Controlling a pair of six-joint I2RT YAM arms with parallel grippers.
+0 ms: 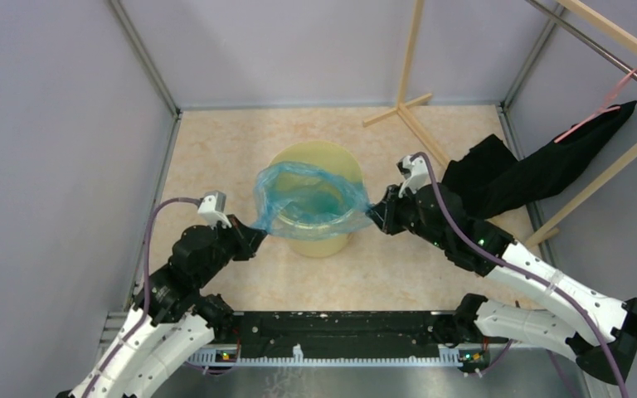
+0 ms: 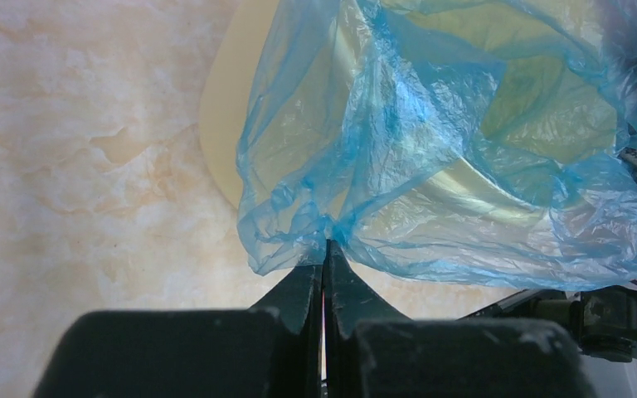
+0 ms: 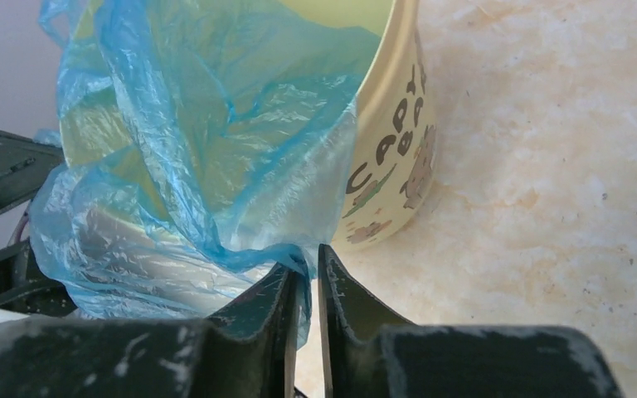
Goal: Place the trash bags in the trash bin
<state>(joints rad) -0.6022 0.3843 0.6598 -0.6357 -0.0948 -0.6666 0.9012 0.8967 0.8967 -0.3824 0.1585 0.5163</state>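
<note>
The pale-yellow trash bin [image 1: 325, 241] stands upright mid-table. The light-blue trash bag [image 1: 307, 199] is spread open over its mouth, its film sagging inside. My left gripper [image 1: 257, 232] is shut on the bag's left edge, just outside the bin's rim. My right gripper [image 1: 371, 213] pinches the bag's right edge at the opposite rim. In the left wrist view the gripper [image 2: 328, 245] clamps a bunch of the bag [image 2: 431, 141] in front of the bin [image 2: 220, 124]. In the right wrist view the gripper [image 3: 311, 257] has film of the bag [image 3: 191, 141] caught between narrowly parted fingers, beside the bin's printed wall [image 3: 390, 166].
A black cloth [image 1: 531, 170] lies at the right, draped from a wooden rack [image 1: 605, 170]. A wooden stand foot [image 1: 405, 106] sits behind the bin. Grey walls close in the left, back and right. A black rail [image 1: 340, 332] runs along the near edge.
</note>
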